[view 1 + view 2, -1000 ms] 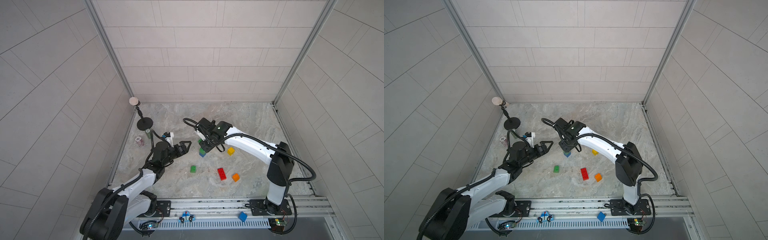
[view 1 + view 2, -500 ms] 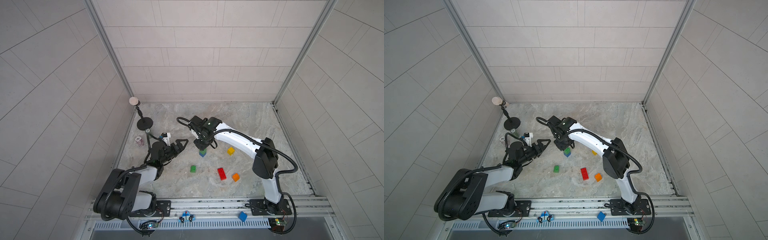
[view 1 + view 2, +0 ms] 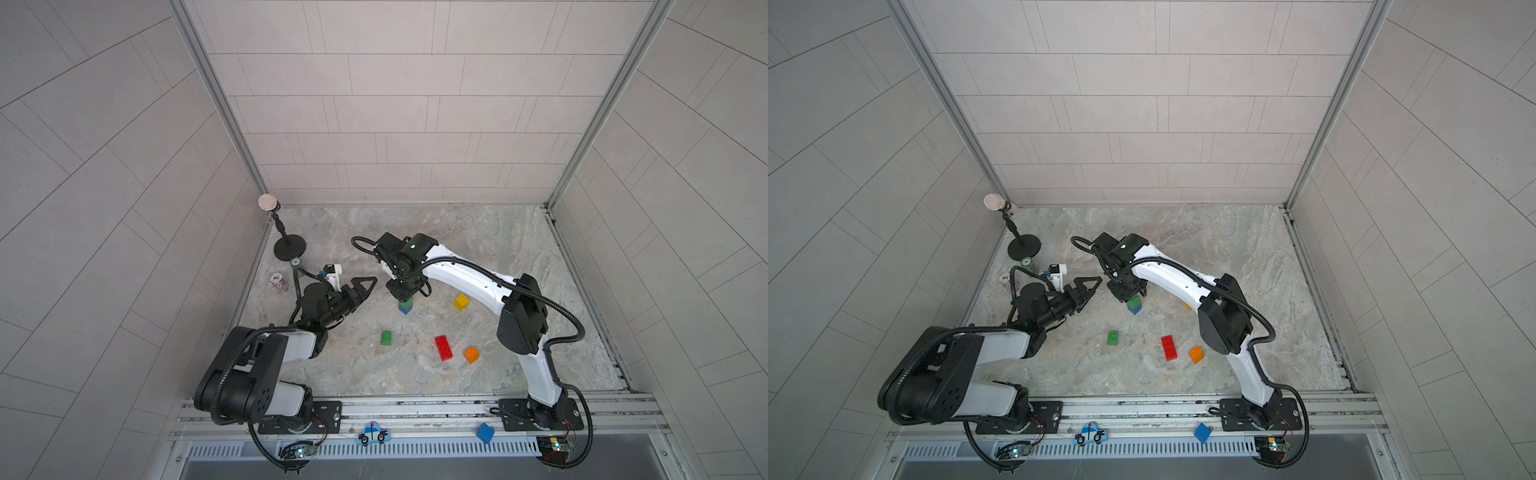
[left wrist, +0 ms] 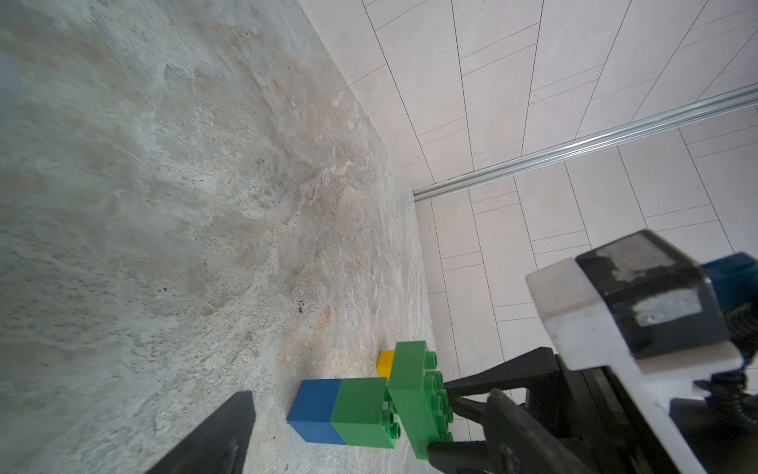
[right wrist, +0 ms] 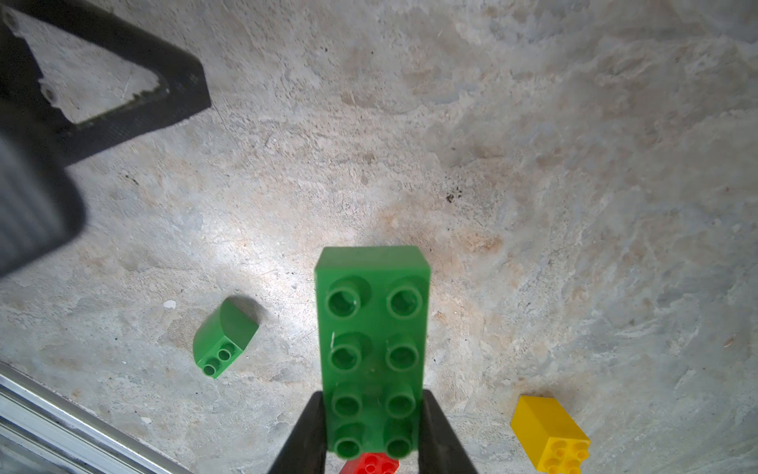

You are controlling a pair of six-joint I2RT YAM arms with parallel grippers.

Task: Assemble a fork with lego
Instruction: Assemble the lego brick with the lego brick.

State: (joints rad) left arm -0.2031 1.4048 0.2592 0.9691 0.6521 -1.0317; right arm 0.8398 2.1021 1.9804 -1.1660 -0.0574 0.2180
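The marble table fills the lower half of both top views, shut in by tiled walls at the back and both sides and by a metal rail along the bottom edge; its widest open stretch lies at upper right, behind the right arm; a narrower open strip runs between the loose bricks and the rail.

The left arm reaches from lower left toward centre; the left gripper hangs with its jaws spread wide and nothing between them, just left of the right gripper, with a small gap between the two.

The right gripper's fingers are clamped on one end of the long green brick; that brick leans, tilted, against the studded top of the small green brick, some studs showing between them; the small green brick sits on the blue brick, and this start of the fork stands at centre frame.

The rest of the lego lies loose; the red brick is at lower centre, the orange brick near its right, the yellow brick right of the stack, and the curved green brick below the stack.
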